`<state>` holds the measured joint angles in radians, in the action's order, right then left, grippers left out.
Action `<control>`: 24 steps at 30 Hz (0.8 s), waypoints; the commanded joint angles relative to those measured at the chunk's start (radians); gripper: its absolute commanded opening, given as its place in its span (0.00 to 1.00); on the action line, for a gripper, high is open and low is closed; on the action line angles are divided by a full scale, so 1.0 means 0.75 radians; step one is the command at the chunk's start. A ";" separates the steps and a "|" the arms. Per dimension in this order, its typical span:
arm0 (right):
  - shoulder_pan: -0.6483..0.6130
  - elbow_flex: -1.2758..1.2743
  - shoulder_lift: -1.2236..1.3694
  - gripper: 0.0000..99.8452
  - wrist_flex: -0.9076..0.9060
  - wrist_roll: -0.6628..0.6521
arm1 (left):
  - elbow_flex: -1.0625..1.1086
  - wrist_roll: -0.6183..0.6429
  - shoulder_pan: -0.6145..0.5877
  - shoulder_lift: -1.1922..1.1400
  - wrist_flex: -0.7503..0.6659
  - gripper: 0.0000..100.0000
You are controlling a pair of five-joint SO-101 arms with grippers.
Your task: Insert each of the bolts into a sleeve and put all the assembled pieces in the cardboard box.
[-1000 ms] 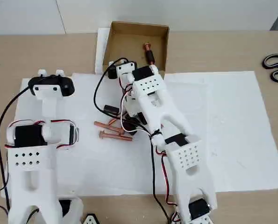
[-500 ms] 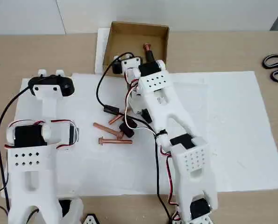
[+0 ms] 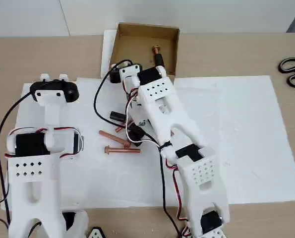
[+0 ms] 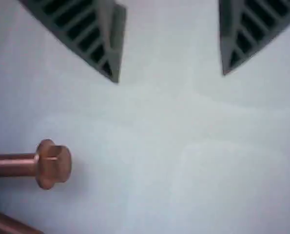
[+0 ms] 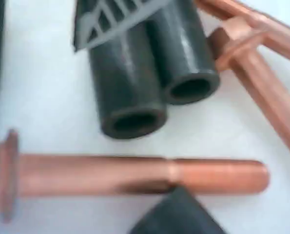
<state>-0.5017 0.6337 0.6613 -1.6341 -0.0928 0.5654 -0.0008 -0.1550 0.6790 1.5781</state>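
We see copper-coloured bolts (image 3: 122,149), glossy dark grey sleeves (image 5: 125,87), a white sheet (image 3: 236,139), a pale tan wood-look table (image 3: 38,54) and a plain brown box (image 3: 137,42) with one copper-and-black piece (image 3: 158,58) in it. The arms (image 3: 162,106) are white with black motors, a grid of small round holes on their flat plates, and red, black and white wires. We find the left fingers (image 4: 91,29) dark grey-green with a slatted rib pattern, and the scissors (image 3: 293,71) black-handled.
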 commanded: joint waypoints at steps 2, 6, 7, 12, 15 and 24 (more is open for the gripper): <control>-0.003 0.004 -0.062 0.19 -0.005 0.018 | -0.003 0.004 0.008 0.033 -0.020 0.13; -0.001 0.004 0.013 0.19 -0.003 0.016 | -0.001 0.004 0.008 0.033 -0.020 0.13; -0.001 0.004 0.028 0.19 0.005 0.016 | -0.001 0.004 0.008 0.033 -0.018 0.13; -0.001 0.004 0.058 0.19 0.032 0.020 | -0.001 0.004 0.008 0.033 -0.018 0.13; 0.003 0.004 0.060 0.19 0.044 0.018 | -0.001 0.004 0.008 0.033 -0.018 0.13; 0.021 0.004 0.126 0.19 0.071 0.014 | -0.001 0.004 0.010 0.033 -0.020 0.13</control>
<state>-0.4925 0.6337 0.7457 -1.5896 -0.0898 0.5685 -0.0008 -0.1550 0.6790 1.5781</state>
